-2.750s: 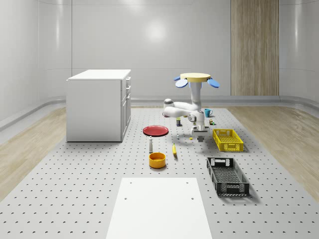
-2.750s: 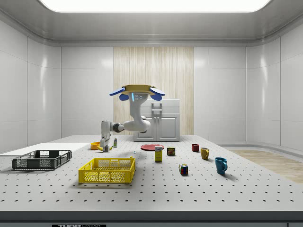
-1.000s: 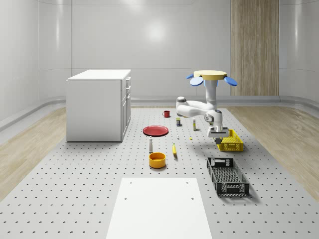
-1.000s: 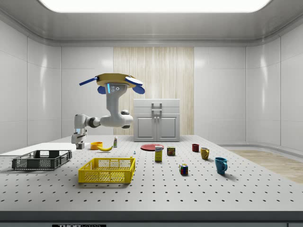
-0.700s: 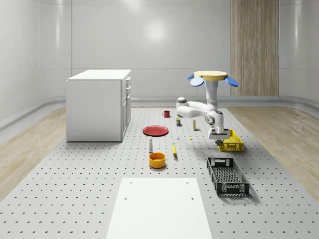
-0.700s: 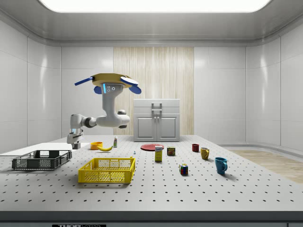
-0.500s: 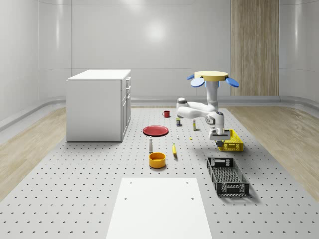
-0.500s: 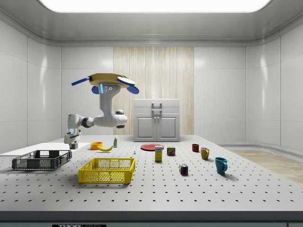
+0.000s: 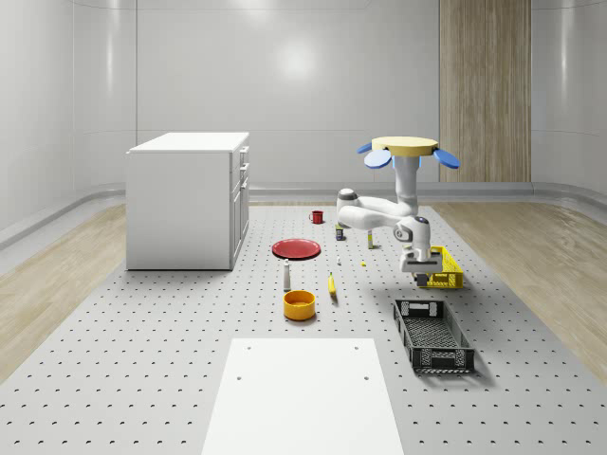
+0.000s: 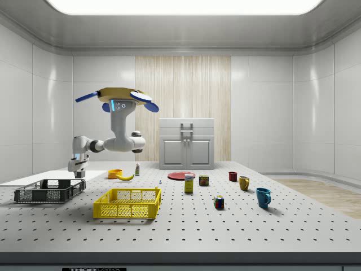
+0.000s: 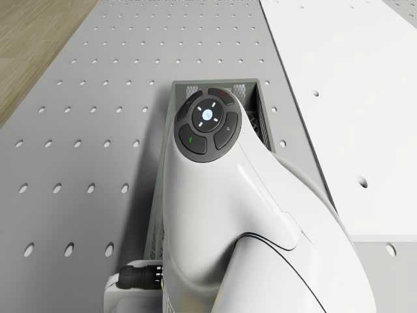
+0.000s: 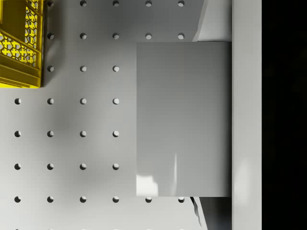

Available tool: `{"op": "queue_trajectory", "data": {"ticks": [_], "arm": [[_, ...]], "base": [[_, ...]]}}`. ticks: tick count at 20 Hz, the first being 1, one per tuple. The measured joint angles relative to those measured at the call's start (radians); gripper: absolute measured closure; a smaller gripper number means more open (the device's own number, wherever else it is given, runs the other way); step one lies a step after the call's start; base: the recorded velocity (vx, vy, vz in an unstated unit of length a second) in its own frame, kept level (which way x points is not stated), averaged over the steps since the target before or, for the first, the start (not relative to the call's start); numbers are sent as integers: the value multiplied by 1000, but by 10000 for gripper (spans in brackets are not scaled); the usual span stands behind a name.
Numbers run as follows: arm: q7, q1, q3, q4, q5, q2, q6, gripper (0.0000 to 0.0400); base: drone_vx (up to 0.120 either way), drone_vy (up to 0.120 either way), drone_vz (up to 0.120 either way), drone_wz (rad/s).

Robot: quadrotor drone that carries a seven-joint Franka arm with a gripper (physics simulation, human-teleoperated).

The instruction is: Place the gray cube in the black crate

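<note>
The arm's shell (image 11: 221,215) was glossy white plastic. The gray cube (image 12: 183,120) against the pincer was smooth with a soft sheen. The desk (image 9: 142,360) was matt gray, perforated metal. Below the pincer, the black crate (image 9: 432,334) was matt lattice plastic.

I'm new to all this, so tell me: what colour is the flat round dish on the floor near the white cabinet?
The plate is red, clearest in the whole-scene view.

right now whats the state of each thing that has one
drone: airborne beside the yellow crate
gripper: shut on the gray cube, above the floor short of the black crate
black crate: nothing in it
yellow crate: nothing in it
cabinet: drawers closed
</note>
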Motion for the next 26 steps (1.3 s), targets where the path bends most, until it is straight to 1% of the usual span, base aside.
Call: {"op": "queue_trajectory", "data": {"ticks": [4,8,13,15,17,20,26], "arm": [[0,0,0,0,0,-1,1,150],[0,0,0,0,1,-2,2,150],[0,0,1,0,1,-4,3,150],[0,0,1,0,2,-4,4,150],[0,0,1,0,2,-4,4,150],[0,0,1,0,2,-5,5,150],[0,0,1,0,2,-6,6,150]], "base": [[120,0,-10,0],[120,0,-120,0],[120,0,0,0],[120,0,-120,0],[120,0,0,0],[120,0,-120,0],[120,0,0,0]]}}
